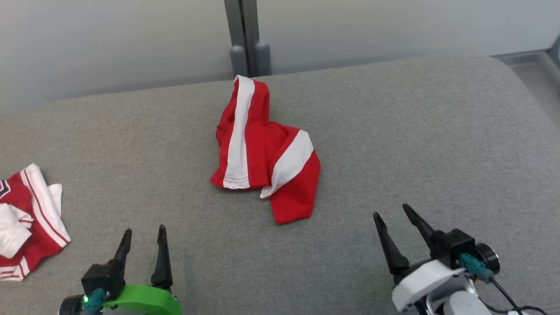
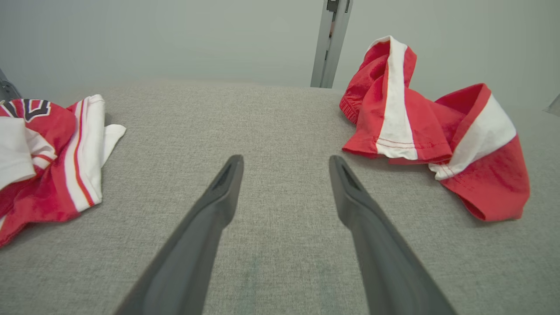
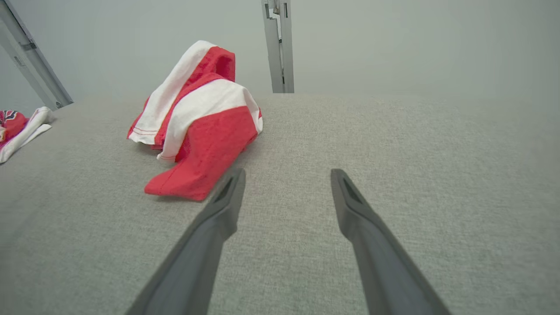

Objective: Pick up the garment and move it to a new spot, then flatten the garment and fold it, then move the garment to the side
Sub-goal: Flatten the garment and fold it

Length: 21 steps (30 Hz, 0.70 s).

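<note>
Garment [image 1: 262, 153]: red with broad white stripes, looks like shorts. It is crumpled in a heap on the grey upholstered surface [image 1: 415, 131], roughly mid-width and closer to the far edge than the near one. Its top end reaches almost to the far edge, just in front of the grey post [image 1: 247, 39] behind the surface. One white stripe runs lengthwise up the far part, and a second crosses the lower fold. A red hemmed end points toward the near edge.

Left claw [image 1: 145, 229]: open, fingers spread, nothing between them. It sits by the near edge, left of centre. The garment is ahead of it and off to its right, well apart. In the left wrist view the garment [image 2: 437, 127] lies up and right of the fingers, no contact.

Right claw [image 1: 390, 210]: open and empty, by the near edge, right of centre, fingers tilted leftward. The garment is ahead and to its left, nearer to this claw than to the left one. In the right wrist view the lower red hem sits just beside the tip of the left-hand finger. The head view shows bare fabric between them, so they are apart.

Second garment [image 1: 30, 218]: red and white, thin stripes, dark print. It is bunched at the left edge of the surface, left of the left claw and well apart from the first garment.
</note>
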Motion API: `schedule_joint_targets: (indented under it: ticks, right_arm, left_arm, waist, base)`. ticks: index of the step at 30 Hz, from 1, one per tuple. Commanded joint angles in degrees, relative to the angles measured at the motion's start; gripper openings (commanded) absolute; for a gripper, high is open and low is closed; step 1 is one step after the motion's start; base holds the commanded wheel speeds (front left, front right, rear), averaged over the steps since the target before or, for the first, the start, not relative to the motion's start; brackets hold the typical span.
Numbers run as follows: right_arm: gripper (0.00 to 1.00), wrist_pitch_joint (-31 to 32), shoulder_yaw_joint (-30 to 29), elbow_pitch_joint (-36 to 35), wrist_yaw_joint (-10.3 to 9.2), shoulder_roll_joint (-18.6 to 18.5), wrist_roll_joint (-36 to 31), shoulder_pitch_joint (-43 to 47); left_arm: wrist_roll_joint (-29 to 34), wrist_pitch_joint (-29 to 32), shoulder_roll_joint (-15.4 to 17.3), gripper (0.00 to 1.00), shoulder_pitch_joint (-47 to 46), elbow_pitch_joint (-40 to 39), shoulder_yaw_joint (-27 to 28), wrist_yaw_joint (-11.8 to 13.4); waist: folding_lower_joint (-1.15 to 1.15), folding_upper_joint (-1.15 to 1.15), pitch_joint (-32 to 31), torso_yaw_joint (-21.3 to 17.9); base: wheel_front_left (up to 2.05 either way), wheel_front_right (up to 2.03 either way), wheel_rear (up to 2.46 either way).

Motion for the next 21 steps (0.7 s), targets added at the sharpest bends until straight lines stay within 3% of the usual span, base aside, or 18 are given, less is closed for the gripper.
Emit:
schedule_joint_targets:
  ticks: [1, 8, 14, 16, 21]
  right_arm:
    - [1.0, 0.0, 1.2, -0.4, -0.06, -0.1, 0.3, -2.3]
    - [1.0, 0.0, 9.9, 2.0, -0.06, -0.2, 0.4, -12.6]
    - [1.0, 0.0, 18.0, 9.2, -0.07, -0.2, -0.3, -20.2]
    - [1.0, 0.0, 18.5, 14.9, -0.07, -0.3, -2.2, -23.3]
    - [1.0, 0.0, 16.1, 20.9, -0.06, -0.2, -6.6, -26.6]
  left_arm:
    - [-0.9, 0.0, 0.1, 1.0, -1.7, 0.0, -0.5, -0.2]
    - [-2.3, 0.0, 0.1, 1.0, -4.8, 0.2, -2.8, -0.2]
    - [-3.1, 0.0, 0.1, 1.0, -6.3, 0.4, -4.1, -0.3]
    - [-3.7, 0.0, 0.1, 1.0, -7.3, 0.4, -5.1, -0.4]
    - [-4.5, 0.0, 0.1, 1.0, -8.4, 0.1, -6.9, -0.4]
  waist:
    - [0.0, 0.0, 2.4, 2.4]
    - [0.0, 0.0, 6.5, 7.4]
    - [0.0, 0.0, 9.3, 11.3]
    - [0.0, 0.0, 10.6, 13.2]
    - [0.0, 0.0, 12.7, 15.7]
  base:
    - [0.0, 0.0, 0.0]
    - [0.0, 0.0, 0.0]
    - [0.0, 0.0, 0.0]
    - [0.0, 0.0, 0.0]
    - [0.0, 0.0, 0.0]
